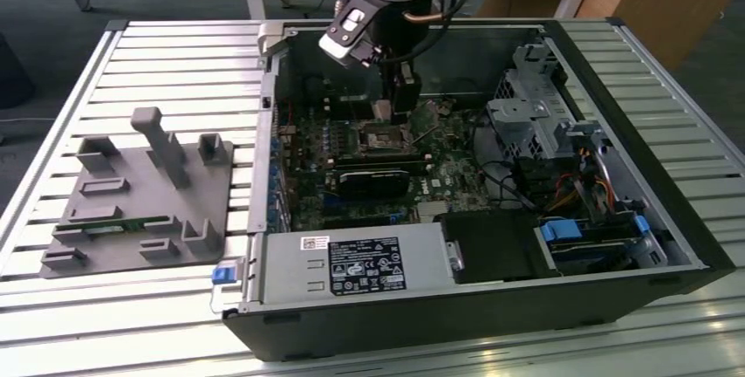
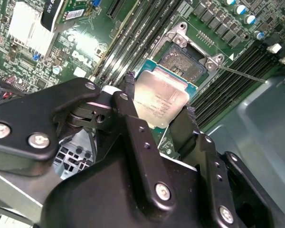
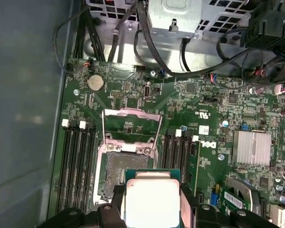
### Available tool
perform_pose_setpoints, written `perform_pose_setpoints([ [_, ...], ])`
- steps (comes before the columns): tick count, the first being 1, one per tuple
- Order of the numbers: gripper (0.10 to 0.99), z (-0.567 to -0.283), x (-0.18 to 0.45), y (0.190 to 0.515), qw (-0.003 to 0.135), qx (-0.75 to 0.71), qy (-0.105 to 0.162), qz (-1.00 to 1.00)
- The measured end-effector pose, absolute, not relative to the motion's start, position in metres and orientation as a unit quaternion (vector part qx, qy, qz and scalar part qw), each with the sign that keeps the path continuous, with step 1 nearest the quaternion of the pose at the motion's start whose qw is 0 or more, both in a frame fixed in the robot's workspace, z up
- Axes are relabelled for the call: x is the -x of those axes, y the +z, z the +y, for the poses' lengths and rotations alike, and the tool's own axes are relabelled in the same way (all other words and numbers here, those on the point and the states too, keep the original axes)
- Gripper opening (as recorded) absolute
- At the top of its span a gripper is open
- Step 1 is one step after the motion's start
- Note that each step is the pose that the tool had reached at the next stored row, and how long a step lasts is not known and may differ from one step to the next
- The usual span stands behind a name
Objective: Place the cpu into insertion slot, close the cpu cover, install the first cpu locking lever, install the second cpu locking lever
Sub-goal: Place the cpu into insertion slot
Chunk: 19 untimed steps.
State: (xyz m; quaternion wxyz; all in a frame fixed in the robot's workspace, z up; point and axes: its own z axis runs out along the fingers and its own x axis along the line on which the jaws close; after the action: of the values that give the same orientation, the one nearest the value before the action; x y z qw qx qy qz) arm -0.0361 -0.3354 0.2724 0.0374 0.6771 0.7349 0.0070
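The cpu (image 2: pixel 159 97) is clamped edge to edge in the hand (image 2: pixel 160 95), a black finger (image 2: pixel 133 109) pressing on each of two opposite sides. It is held over the board and not yet seated. In both wrist views it looks short of the insertion slot (image 3: pixel 128 166) rather than square above it.

To do this step well, I judge the chip should be centred, its edges lined up with the slot's rim and kept level. It should then be lowered straight down with no side push, since the contact field would likely be delicate. The cpu cover (image 3: pixel 131 112) stands flipped open, so the way down is free.

The chip is a flat square with a dull, pale metal top on a green carrier edge. The slot is a dark, finely grained square inside a bright silver rim, and the cover is a thin silver frame with a window. Long black memory slots (image 3: pixel 78 161) flank it on the green motherboard (image 3: pixel 209 99). All of this sits in a dark computer case (image 1: pixel 605 54) on a ribbed metal desk (image 1: pixel 174 54).
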Motion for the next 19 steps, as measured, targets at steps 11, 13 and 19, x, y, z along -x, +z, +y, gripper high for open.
perform_pose_setpoints([
  [11,0.541,-0.323,0.036,0.258,0.038,-0.689,0.006,0.724],
  [13,0.541,-0.322,0.036,0.255,0.038,-0.689,0.006,0.724],
  [19,0.541,-0.316,0.036,0.244,0.038,-0.690,0.006,0.723],
])
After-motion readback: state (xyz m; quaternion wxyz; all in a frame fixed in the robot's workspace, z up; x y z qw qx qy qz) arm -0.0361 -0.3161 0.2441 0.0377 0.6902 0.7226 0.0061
